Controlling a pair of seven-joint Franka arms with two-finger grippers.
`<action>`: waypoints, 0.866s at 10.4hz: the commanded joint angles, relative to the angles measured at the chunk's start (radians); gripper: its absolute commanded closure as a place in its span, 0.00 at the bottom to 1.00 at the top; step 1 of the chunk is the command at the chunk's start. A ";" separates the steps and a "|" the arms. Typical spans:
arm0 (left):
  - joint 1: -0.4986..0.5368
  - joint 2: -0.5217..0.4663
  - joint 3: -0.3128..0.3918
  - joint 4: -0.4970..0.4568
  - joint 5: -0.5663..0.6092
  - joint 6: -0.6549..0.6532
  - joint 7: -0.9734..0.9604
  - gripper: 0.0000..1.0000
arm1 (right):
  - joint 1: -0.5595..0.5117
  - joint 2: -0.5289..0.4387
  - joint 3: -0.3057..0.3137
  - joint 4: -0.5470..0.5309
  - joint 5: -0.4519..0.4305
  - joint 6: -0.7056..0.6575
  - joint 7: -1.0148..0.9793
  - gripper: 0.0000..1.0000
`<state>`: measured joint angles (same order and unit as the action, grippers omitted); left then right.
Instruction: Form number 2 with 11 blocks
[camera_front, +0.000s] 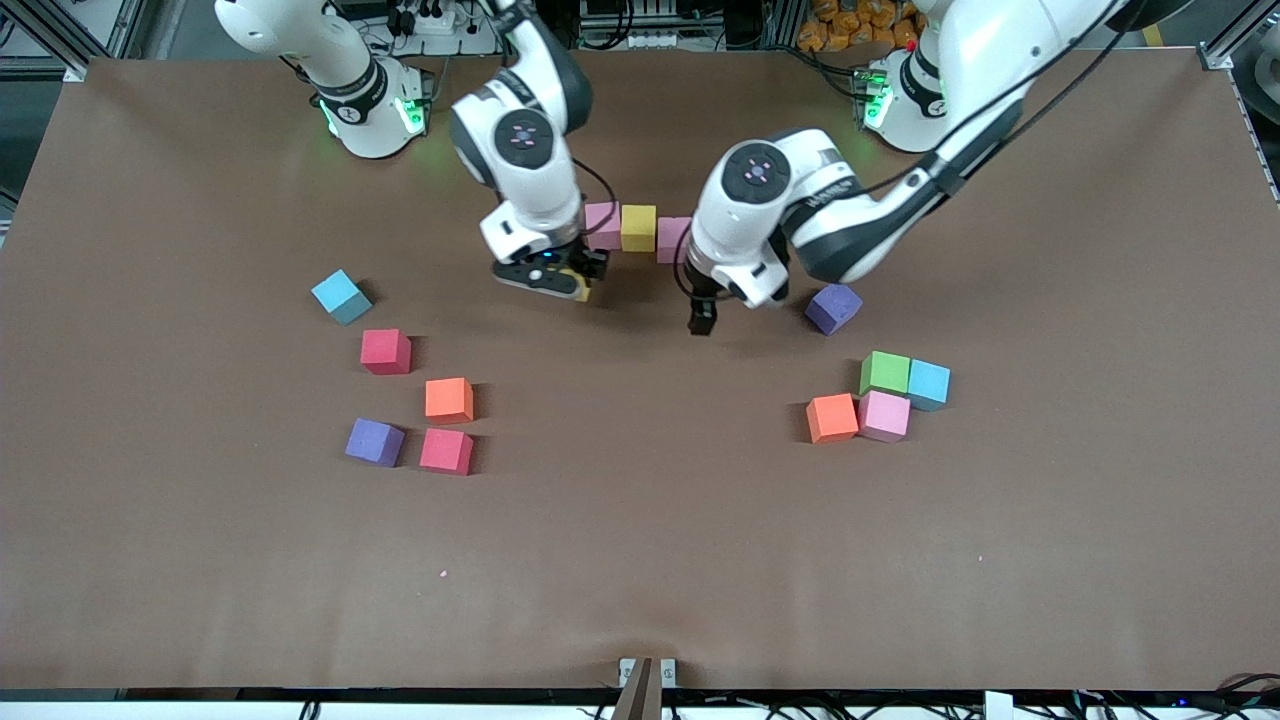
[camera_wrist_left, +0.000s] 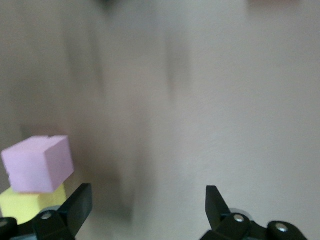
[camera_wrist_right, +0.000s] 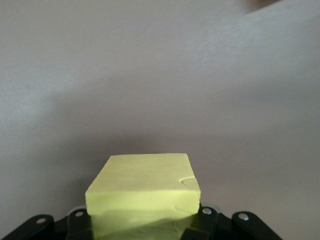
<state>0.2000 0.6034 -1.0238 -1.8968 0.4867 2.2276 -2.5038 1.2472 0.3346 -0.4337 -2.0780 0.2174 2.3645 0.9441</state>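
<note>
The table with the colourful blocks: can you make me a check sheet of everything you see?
Surface: brown table, flat, a few tiny specks.
Job's things: top row laid pink-yellow-pink; a yellow block held by the right gripper; loose red, orange, purple and red blocks toward the right arm's end; a purple block and an orange-pink-green cluster toward the left arm's end.
Clutter: two light-blue cubes, one alone, one touching the cluster.
Grippers: right gripper shut on the yellow block, beside the row; left gripper open, holding nothing, near the row's pink end.
Cables: black cable along the left arm; wires past the table's edge.
Surroundings: metal frame, equipment.
</note>
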 joint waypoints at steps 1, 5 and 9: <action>0.068 -0.001 0.013 0.050 0.007 -0.066 0.260 0.00 | 0.012 0.121 0.026 0.139 0.063 -0.016 0.045 0.69; 0.101 0.004 0.111 0.102 0.013 -0.111 0.726 0.00 | 0.015 0.285 0.058 0.353 0.126 -0.014 0.117 0.66; 0.122 -0.010 0.198 0.145 0.020 -0.180 1.330 0.00 | 0.063 0.320 0.085 0.366 0.120 0.042 0.111 0.63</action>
<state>0.3155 0.6051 -0.8484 -1.7794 0.4910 2.0954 -1.3771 1.2885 0.6383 -0.3407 -1.7344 0.3319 2.4010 1.0451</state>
